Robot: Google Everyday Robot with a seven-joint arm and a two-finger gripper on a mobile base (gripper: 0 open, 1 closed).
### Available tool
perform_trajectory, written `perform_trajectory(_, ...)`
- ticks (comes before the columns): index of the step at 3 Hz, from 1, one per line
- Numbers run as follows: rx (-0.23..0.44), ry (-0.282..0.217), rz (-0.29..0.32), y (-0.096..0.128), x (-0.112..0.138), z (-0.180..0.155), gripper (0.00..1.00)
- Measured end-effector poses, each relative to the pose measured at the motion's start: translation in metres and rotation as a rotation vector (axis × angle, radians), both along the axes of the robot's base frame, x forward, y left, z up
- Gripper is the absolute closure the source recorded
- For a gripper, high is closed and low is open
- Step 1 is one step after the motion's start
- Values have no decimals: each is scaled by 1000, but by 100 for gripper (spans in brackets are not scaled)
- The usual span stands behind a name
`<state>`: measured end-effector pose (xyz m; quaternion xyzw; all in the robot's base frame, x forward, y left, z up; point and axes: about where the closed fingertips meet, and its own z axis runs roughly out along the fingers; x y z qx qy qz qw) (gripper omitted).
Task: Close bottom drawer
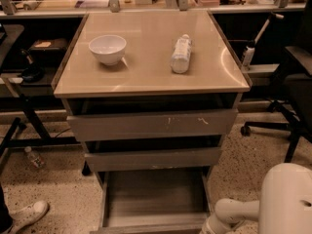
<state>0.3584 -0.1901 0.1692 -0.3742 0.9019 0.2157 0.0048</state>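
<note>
Down at 6 o'clock under tan cabinet top (146,67): bottom drawer (153,199) pulled out toward 6, front running 9–3, gripper (210,226) at 5 by its corner, state can't tell, speckled floor (63,189).

Three drawers (153,199); one bowl (107,48); two bottles (181,54); one hand (210,226) bottom right.

One high camera, looking down at cabinet front (146,126), close; claw (210,226) bottom-right.

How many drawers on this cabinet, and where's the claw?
3: scratched grey top drawer front, plain middle drawer front, pulled-out grey wood-grain bottom drawer. Claw hidden below the frame, beyond the white arm.
</note>
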Motion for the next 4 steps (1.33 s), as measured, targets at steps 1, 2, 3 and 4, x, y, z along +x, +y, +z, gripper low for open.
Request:
perform_trajectory(1,0,0,0,0,0,0,11)
perform_trajectory(2,0,0,0,0,0,0,0)
perform_trajectory(3,0,0,0,0,0,0,0)
perform_trajectory(4,0,0,0,0,0,0,19)
